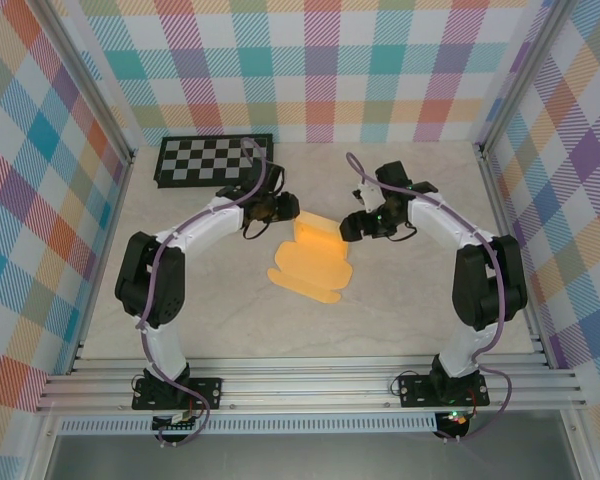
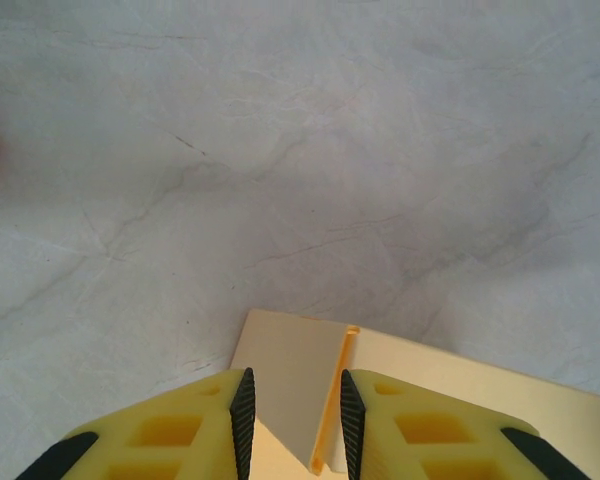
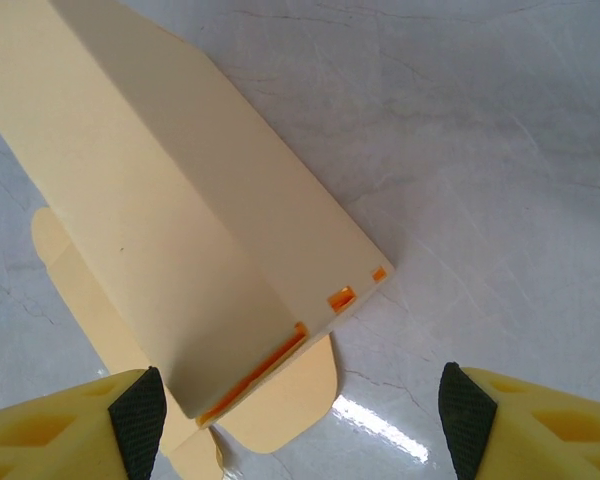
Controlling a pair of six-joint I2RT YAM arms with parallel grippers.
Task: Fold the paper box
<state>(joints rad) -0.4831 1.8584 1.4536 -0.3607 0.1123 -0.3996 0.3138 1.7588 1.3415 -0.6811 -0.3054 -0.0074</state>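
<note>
Clearly the paper box (image 1: 313,255) is mid-fold at the centre of the top view, one part raised and its scalloped flaps flat on the worktop (image 1: 420,300). The left gripper (image 2: 295,390) has its fingers narrowly apart astride a raised wall; whether they pinch it I cannot tell. The right gripper (image 3: 300,405) has its fingers wide apart around the box's end, touching nothing. Next, I judge, that wall needs pressing over and its tabs seating.

table (image 1: 430,310) bears paper box (image 1: 315,265), checkerboard (image 1: 212,159)
</note>
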